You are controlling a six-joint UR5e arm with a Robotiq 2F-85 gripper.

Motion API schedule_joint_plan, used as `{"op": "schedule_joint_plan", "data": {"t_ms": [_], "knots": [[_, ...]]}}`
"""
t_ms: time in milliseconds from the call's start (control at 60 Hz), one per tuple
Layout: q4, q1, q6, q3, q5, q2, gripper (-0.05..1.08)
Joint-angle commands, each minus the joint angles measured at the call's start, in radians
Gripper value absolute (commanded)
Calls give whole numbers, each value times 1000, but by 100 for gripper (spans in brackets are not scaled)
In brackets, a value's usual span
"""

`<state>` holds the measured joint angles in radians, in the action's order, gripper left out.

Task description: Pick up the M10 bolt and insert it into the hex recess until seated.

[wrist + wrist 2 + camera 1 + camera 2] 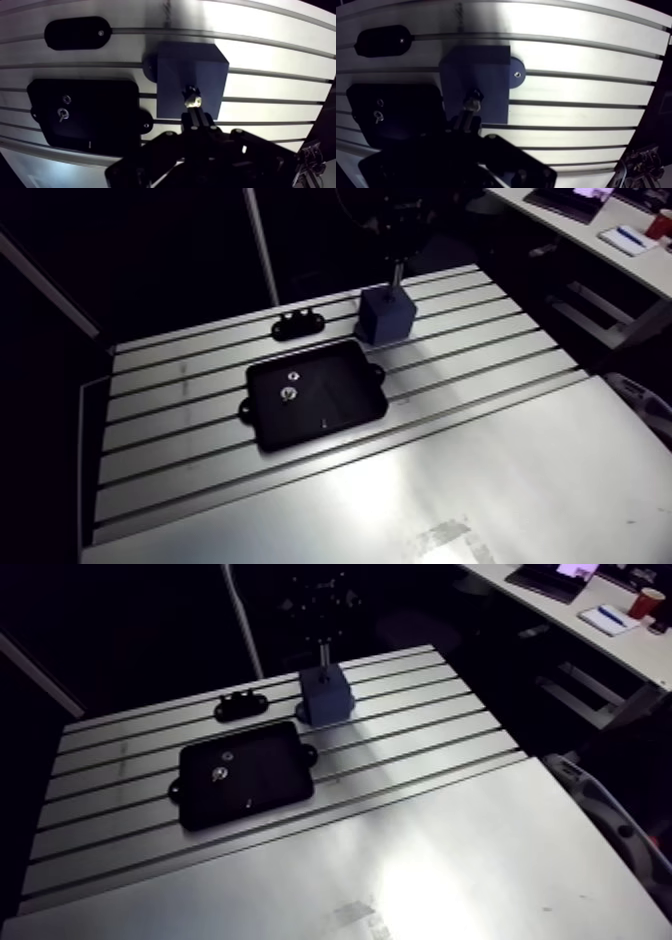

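While my gripper [195, 115] clamps the M10 bolt [192, 98] at the blue block [386, 316], upper centre in the arm view, I judge this the insertion step; next, push straight down.

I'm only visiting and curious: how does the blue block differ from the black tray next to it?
The blue block is a tall cube; the black tray is flat and shallow. The tray is wider than the block. The tray holds a few small metal parts, while the block has a bolt held over its top by the jaws. Both sit on the slotted table.
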<state>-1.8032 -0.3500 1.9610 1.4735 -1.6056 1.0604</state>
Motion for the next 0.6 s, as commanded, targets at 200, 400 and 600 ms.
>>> {"op": "schedule_joint_plan", "data": {"t_ms": [200,400,600], "knots": [[0,-1,2,1,-1,0,107],[0,0,2,1,-1,2,107],[-1,2,2,1,-1,2,107]]}}
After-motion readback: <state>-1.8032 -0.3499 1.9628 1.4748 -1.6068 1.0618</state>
